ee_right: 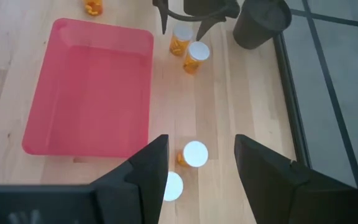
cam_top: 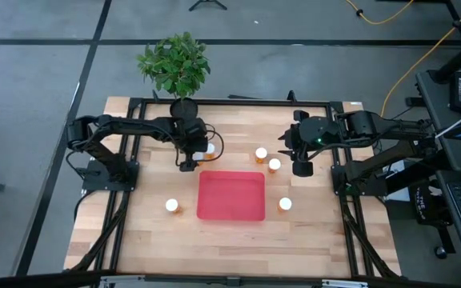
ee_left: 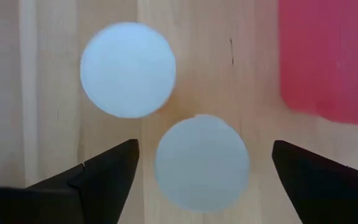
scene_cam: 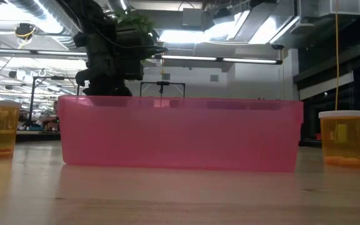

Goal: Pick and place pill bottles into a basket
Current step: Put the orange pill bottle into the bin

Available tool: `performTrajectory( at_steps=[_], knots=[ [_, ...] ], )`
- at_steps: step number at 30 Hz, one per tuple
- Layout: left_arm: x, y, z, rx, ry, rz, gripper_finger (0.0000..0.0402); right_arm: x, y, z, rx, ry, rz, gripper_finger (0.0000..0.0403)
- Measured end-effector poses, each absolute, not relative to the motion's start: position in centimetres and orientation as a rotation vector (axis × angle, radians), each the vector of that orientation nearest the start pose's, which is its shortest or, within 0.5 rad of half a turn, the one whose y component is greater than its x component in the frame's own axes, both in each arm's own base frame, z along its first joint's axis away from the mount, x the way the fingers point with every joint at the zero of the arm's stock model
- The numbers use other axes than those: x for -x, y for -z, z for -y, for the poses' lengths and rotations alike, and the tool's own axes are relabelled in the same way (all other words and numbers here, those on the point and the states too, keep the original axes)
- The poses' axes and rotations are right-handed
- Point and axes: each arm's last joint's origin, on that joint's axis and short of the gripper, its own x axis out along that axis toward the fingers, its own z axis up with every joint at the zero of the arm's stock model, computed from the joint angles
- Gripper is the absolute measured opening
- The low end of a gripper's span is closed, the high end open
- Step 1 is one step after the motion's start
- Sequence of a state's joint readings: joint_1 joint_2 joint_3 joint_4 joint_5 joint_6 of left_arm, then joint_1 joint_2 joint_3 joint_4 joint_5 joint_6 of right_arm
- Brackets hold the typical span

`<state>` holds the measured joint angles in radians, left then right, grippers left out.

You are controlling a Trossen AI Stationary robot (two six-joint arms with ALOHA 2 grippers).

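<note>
Basket point(cam_top: 230, 196): you find it at the middle of the tabletop point(cam_top: 230, 244), nothing lying in it.
Two bottles by the left arm point(ee_left: 202, 163): they stand together just off the basket's far left corner; your left gripper point(cam_top: 187, 165) hangs over them, one bottle between its open jaws.
Two bottles right of centre point(cam_top: 267, 158): close together beyond the basket's far right corner; your right gripper point(cam_top: 302, 169) hangs just to their right, jaws apart.
Left bottle point(cam_top: 172, 206): alone, left of the basket.
Right bottle point(cam_top: 285, 204): alone, just right of the basket.
Plant pot point(cam_top: 182, 107): at the tabletop's far edge, behind the left gripper.
</note>
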<state>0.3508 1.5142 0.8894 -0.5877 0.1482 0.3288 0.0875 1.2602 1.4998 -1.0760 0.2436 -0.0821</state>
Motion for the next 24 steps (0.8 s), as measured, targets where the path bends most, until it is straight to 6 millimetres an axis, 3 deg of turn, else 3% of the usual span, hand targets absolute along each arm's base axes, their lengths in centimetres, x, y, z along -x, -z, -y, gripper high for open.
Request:
performTrajectory(
  at_steps=[14,24],
  knots=[
    [-25.55,-18.22,-9.58,0.039,-0.017,-1.184,0.0312,-22.7,-40.01,-1.29,0.216,0.113,-0.833,0.0185],
    [-25.52,-18.24,-9.7,0.057,0.009,-1.171,0.031,-22.67,-40.01,-1.68,0.223,0.096,-0.831,0.0185]
  ],
)
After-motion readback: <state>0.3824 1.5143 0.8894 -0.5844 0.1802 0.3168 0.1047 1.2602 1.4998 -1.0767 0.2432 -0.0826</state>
